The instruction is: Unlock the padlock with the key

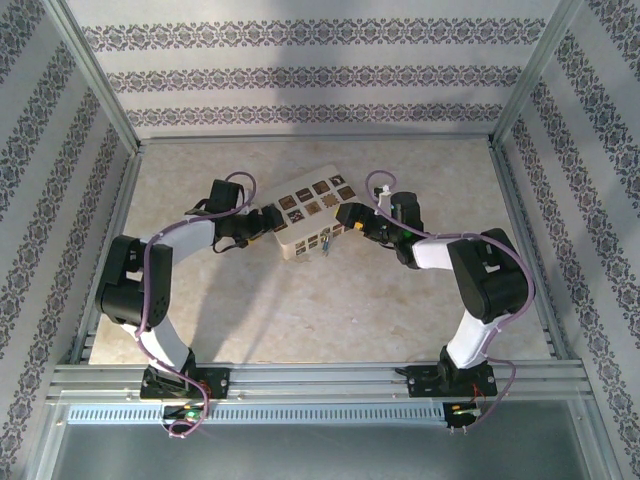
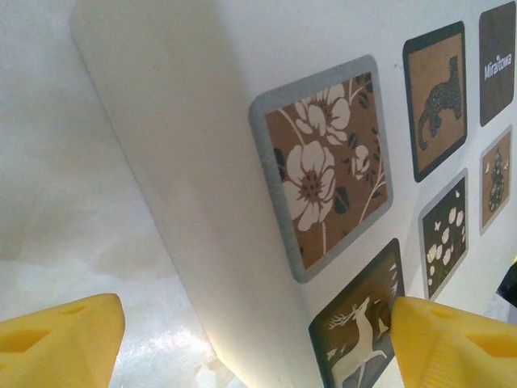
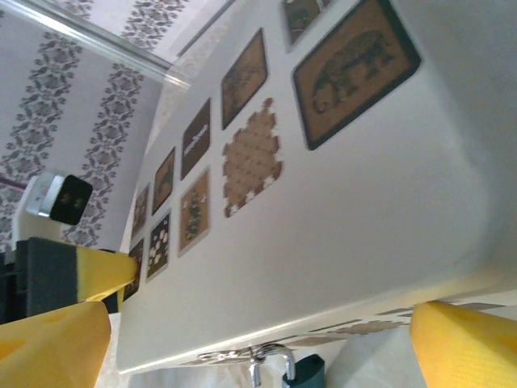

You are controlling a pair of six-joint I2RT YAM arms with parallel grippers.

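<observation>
A white box (image 1: 308, 212) with patterned squares on its lid lies mid-table. A small padlock (image 1: 325, 243) hangs at its near side. In the right wrist view the padlock (image 3: 305, 373) has a dark green body and a silver shackle hooked through the box's hasp. I cannot make out the key. My left gripper (image 1: 262, 222) is open at the box's left end. Its yellow fingertips (image 2: 60, 339) straddle the box's edge (image 2: 242, 267). My right gripper (image 1: 352, 218) is open at the right end, and the box's lid (image 3: 347, 210) spans the gap between its fingers (image 3: 468, 347).
The pale table (image 1: 330, 310) is walled in by patterned panels and a metal frame (image 1: 520, 200). Both arm bases stand on the near rail (image 1: 320, 380). The left gripper's yellow finger (image 3: 105, 271) shows at the box's far end in the right wrist view.
</observation>
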